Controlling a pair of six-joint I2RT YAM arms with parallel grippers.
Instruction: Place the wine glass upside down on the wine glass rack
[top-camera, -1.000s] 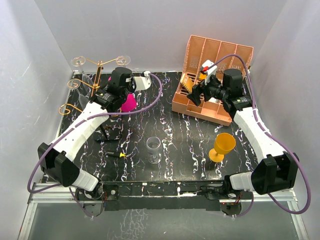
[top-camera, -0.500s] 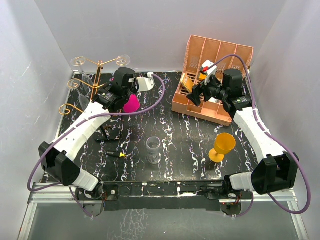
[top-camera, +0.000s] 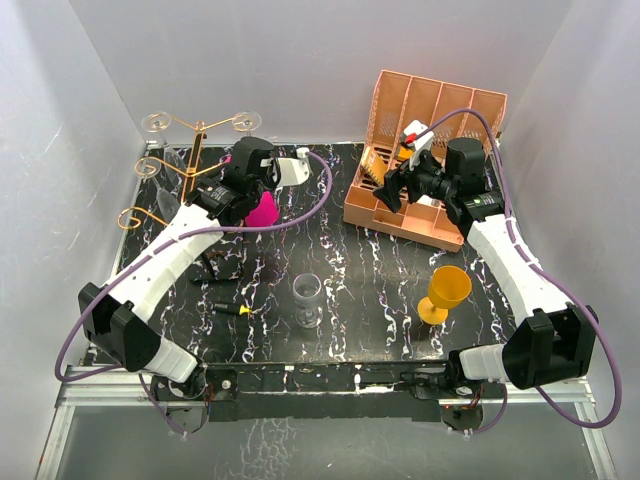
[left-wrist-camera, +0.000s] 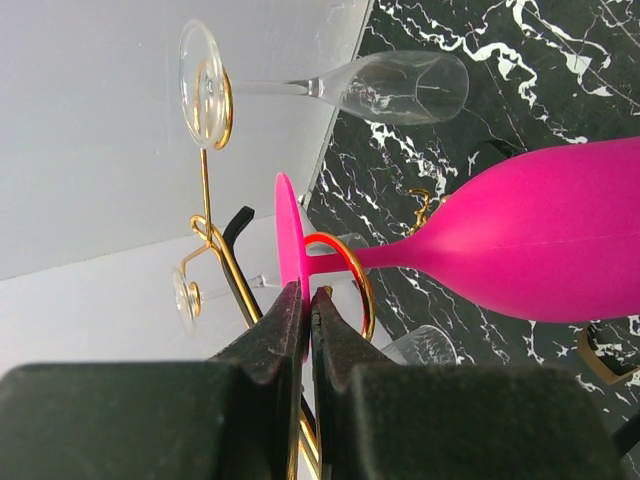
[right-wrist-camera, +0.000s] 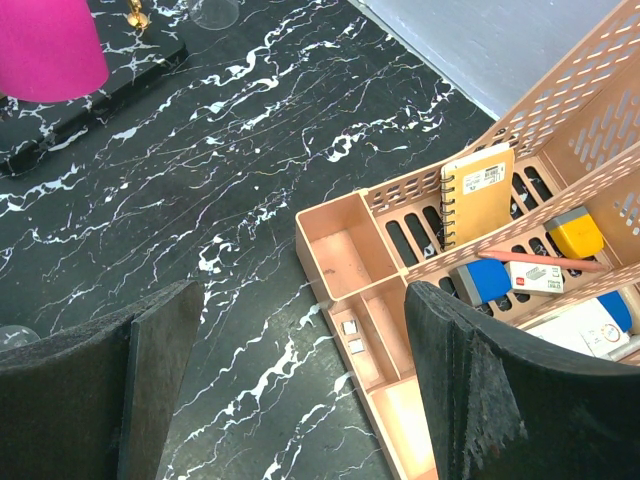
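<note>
The pink wine glass (top-camera: 262, 208) hangs bowl-down beside the gold wire rack (top-camera: 197, 150) at the back left. In the left wrist view its stem (left-wrist-camera: 385, 258) lies inside one of the rack's gold scroll loops (left-wrist-camera: 352, 268), with the foot disc (left-wrist-camera: 289, 240) just behind the loop. My left gripper (left-wrist-camera: 308, 290) is shut on the rim of that foot; it also shows in the top view (top-camera: 252, 180). My right gripper (top-camera: 396, 190) is open and empty above the front of the salmon organiser; in the right wrist view (right-wrist-camera: 300, 335) nothing is between its fingers.
Clear glasses hang on the rack's other arms (left-wrist-camera: 390, 88). A clear glass (top-camera: 307, 300) stands upright mid-table and an orange goblet (top-camera: 446, 293) at the front right. The salmon organiser (top-camera: 470, 105) holds a notebook (right-wrist-camera: 478, 192) and small items. A small black-and-yellow item (top-camera: 234, 310) lies near the left arm.
My left gripper has shifted slightly right with the pink glass still in it. The right arm has not moved.
</note>
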